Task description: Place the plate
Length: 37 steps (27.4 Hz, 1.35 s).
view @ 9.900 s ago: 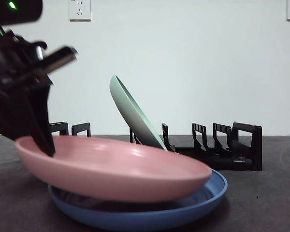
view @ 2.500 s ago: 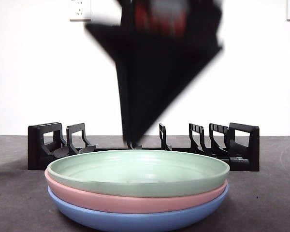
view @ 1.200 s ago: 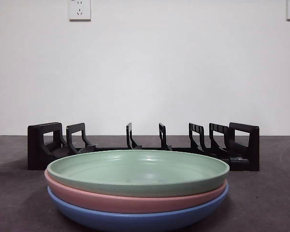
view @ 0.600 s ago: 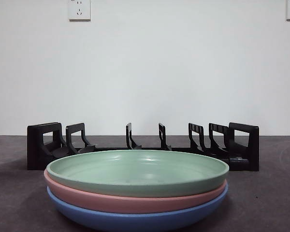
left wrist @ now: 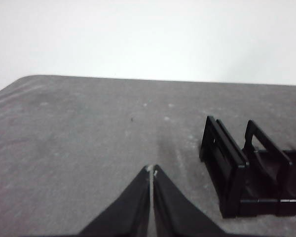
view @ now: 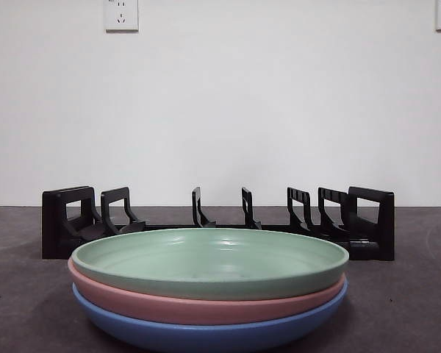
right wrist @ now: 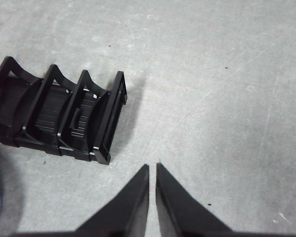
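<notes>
Black L tool [left wrist: 151, 170] & R tool [right wrist: 152, 167] closed, empty.

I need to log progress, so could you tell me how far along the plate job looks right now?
Done: three plates are stacked, the green plate on the pink plate on the blue plate, in front of the rack, whose slots hold nothing. In hand: nothing; the left gripper and right gripper are both shut over bare table beside the rack's ends. Left: apparently nothing.
</notes>
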Available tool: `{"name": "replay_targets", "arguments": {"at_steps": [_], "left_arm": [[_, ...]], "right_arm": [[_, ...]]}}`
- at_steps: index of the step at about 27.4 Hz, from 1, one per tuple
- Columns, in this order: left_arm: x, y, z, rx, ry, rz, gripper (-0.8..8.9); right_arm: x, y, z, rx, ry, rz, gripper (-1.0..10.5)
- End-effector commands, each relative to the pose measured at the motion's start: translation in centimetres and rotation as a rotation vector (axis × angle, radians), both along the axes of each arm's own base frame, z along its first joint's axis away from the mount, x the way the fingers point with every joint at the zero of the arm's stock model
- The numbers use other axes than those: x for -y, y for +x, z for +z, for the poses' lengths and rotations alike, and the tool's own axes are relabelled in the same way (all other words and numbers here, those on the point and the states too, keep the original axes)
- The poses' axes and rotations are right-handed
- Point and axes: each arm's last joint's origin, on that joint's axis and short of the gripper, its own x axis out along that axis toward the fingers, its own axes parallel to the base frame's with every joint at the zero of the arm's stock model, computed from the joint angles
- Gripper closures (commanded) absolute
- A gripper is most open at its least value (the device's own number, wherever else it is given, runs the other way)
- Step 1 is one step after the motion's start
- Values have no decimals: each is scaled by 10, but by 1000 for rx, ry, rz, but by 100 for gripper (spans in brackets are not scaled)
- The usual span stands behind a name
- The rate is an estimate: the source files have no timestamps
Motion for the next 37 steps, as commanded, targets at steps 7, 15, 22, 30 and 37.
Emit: {"name": "replay_targets", "arguments": {"at_steps": [7, 15, 22, 30, 37], "left_arm": [[0, 2, -9, -19, -14, -5, 806], [0, 2, -9, -18, -14, -5, 806], [0, 2, -9, -18, -14, -5, 806], [0, 2, -9, -18, -14, -5, 806], [0, 2, -9, -18, -14, -5, 806]], "right_arm": [[0, 2, 3, 9, 10, -8, 926], [0, 2, 3, 10, 9, -7, 926], [0, -20, -9, 235, -7, 32, 926], [5, -84, -135, 532, 23, -14, 926], [9, -94, -184, 480, 70, -116, 926]]}}
